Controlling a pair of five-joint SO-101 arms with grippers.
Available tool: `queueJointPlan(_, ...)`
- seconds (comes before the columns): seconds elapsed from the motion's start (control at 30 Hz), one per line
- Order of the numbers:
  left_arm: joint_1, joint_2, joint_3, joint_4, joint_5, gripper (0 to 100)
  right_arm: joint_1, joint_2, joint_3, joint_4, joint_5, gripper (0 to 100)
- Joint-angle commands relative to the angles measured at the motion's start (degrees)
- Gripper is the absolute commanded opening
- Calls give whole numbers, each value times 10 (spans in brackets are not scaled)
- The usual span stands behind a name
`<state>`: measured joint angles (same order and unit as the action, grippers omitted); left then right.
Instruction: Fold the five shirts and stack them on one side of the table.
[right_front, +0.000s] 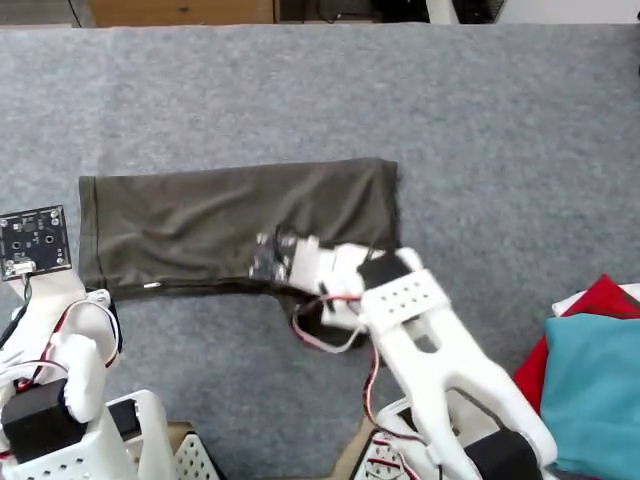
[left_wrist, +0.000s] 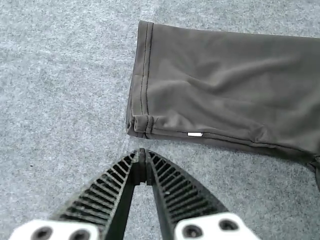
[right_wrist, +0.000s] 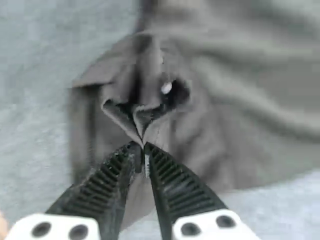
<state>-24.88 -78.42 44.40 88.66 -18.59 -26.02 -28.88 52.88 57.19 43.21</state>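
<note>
A dark olive shirt (right_front: 230, 220) lies folded into a long strip across the middle of the grey table. My right gripper (right_wrist: 140, 146) is shut on a pinched fold of this shirt (right_wrist: 225, 115), at the strip's near edge toward its right end, where the right arm (right_front: 400, 300) covers it in the high view. My left gripper (left_wrist: 141, 156) is shut with nothing in it. It hovers over bare table just short of the shirt's near left corner (left_wrist: 140, 125), where a small white tag (left_wrist: 195, 134) shows on the hem.
A pile of shirts, teal (right_front: 595, 385) over red (right_front: 600, 298) with a bit of white, sits at the table's right edge. The grey felt table (right_front: 500, 130) is open beyond the strip. The left arm's body (right_front: 60, 380) stands at the near left.
</note>
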Motion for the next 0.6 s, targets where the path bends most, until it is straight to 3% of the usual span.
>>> queueJointPlan(0.0, 2, -2, -5, -9, -2, 20, 29, 2, -93, 5, -5, 5)
queueJointPlan(0.23, 2, -2, -6, -8, -3, 20, 38, 35, -139, -24, 20, 5)
queueJointPlan(0.57, 2, -2, -8, 24, -3, 20, 89, 246, -331, -24, 40, 5)
